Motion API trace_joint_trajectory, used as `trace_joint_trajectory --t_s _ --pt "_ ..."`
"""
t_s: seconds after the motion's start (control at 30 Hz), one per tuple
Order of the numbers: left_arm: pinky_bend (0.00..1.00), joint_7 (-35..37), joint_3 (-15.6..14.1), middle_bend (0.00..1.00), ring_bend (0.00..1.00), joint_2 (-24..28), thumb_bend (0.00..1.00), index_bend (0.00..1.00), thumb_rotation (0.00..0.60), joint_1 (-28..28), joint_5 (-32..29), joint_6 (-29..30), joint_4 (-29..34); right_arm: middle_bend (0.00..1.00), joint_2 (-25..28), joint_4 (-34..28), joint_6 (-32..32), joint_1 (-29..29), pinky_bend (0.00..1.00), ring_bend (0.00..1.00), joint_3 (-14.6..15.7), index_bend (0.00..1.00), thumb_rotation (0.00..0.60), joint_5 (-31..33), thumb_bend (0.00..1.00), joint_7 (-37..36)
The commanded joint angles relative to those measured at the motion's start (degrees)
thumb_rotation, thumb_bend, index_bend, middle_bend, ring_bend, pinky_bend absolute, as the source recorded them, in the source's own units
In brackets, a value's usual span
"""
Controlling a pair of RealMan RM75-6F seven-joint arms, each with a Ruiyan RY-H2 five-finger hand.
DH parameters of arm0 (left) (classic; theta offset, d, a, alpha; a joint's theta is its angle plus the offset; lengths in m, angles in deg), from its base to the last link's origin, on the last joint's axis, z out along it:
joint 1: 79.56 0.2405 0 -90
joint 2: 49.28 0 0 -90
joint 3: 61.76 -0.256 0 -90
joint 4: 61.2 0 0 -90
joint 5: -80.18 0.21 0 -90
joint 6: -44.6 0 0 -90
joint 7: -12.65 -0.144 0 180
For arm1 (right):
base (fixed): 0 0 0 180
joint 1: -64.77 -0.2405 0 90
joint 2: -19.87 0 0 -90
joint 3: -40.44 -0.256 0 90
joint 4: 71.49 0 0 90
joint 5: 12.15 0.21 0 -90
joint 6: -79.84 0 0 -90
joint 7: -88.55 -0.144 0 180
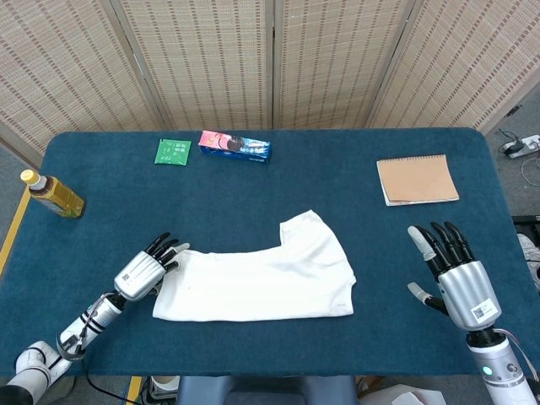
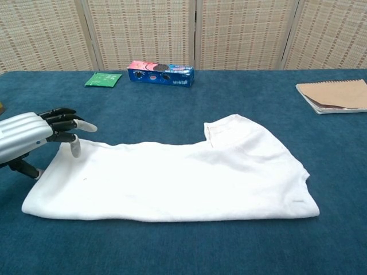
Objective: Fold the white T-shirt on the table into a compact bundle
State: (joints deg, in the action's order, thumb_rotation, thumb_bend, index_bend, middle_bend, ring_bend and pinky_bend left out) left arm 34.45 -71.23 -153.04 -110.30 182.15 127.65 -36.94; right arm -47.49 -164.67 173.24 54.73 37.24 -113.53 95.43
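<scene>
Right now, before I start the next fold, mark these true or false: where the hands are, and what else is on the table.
1. The left hand is at the shirt's left edge. True.
2. The right hand grips the shirt. False: it hovers open, clear of the cloth.
3. The notebook lies on the shirt. False: it lies apart, toward the far right.
4. A bottle lies near the table's left edge. True.
5. The shirt lies spread flat, unfolded. False: it is already folded into a long band.
</scene>
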Motion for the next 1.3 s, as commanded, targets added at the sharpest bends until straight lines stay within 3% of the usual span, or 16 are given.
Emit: trace_joint_trajectory --t_s 0.03,0.3,0.6,0.7,1.03,1.3 --pt "0.00 0.0 0.0 0.17 0.10 0.1 0.37 0.60 0.600 -0.1 -0.1 -0.1 0.4 0.15 0.0 0.0 0.0 0.0 0.06 0.05 0.0 0.00 0.600 0.0 0.11 -0.1" --pt "0.00 0.1 0.2 0.18 0.11 0.6 0.47 0.68 0.600 -0.4 -0.5 -0.8 2.0 0.15 -0.1 0.3 0.2 0.2 0.06 0.05 -0.2 0.01 0.600 0.0 0.11 -0.6" --pt "0.00 -3.2 0.6 0.21 0.12 4.7 0.55 0.71 0.600 -1.3 -0.6 -1.2 11.0 0.15 -0.4 1.0 1.3 0.3 0.06 0.05 -0.7 0.02 0.600 -0.3 0.11 -1.7" --pt "0.00 -7.1 1.5 0.21 0.12 7.6 0.55 0.71 0.600 -2.3 -1.1 -2.2 17.8 0.15 -0.4 1.5 1.8 0.5 0.06 0.05 -0.9 0.02 0.600 -0.2 0.11 -2.2" --pt "0.00 -27.5 6.7 0.21 0.11 21.1 0.55 0.69 0.600 -6.7 -4.8 -10.3 52.8 0.15 0.0 3.4 4.3 1.4 0.06 0.05 -1.8 0.03 0.600 0.4 0.11 -4.9" --pt "0.00 -40.5 10.5 0.21 0.11 24.2 0.55 0.68 0.600 -8.9 -7.0 -14.9 67.9 0.15 0.3 4.4 5.6 1.9 0.06 0.05 -2.0 0.04 0.600 0.5 0.11 -6.7"
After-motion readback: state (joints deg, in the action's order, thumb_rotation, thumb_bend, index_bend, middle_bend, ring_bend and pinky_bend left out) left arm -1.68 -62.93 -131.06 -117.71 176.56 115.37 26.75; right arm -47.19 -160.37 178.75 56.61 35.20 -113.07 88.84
